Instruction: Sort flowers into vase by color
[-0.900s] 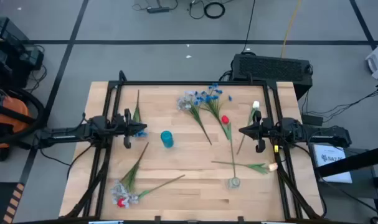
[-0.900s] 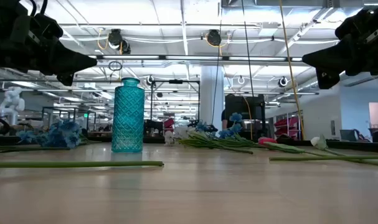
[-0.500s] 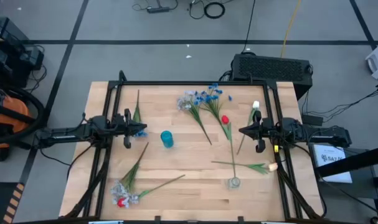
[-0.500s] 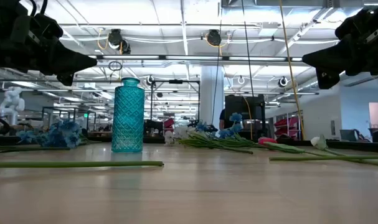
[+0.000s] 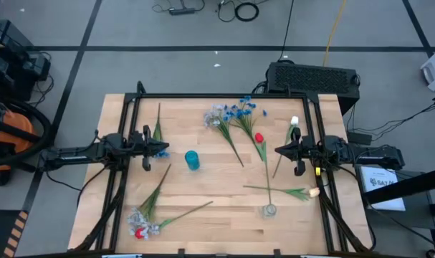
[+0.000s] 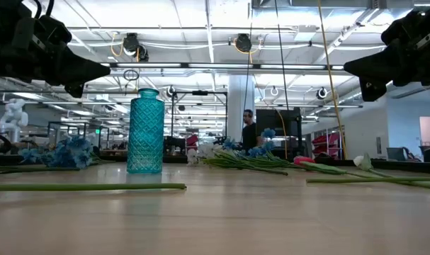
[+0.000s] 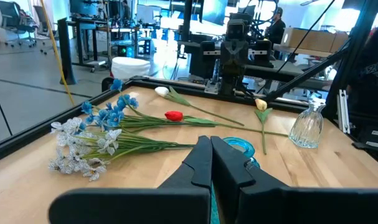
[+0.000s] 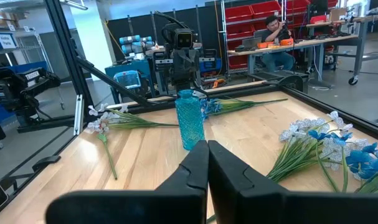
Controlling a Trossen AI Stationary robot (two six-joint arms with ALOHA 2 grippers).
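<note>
Behind the wooden bench (image 5: 217,193) lies an open workshop, and a person sits at a desk far off in my right wrist view. Nothing is sorted yet: every flower lies flat on the bench.

My left tool (image 5: 147,150) hangs above the bench's left side, fingers pressed together and holding nothing. My right tool (image 5: 297,150) hangs above the right side, also closed and empty.

The teal vase (image 5: 192,160) stands upright left of centre, near the left tool. The clear glass vase (image 5: 269,210) stands near the front edge on the right.

The bright blue sprays (image 5: 240,111) and pale sprays (image 5: 216,117) lie bunched at the back, stems crossing. The red tulip (image 5: 259,137) lies just beside them, and the white bud (image 5: 294,122) lies near the right tool. The cream bud (image 5: 314,191) lies by the clear vase. Another pale bunch with a red bloom (image 5: 138,223) sits at the front left.

My worry is the tangled back bunch: pinching one thin stem there could drag its neighbours along. A flat stem may also slip out of closed fingers. Both vases look narrow, so a tilted stem could knock one over.
</note>
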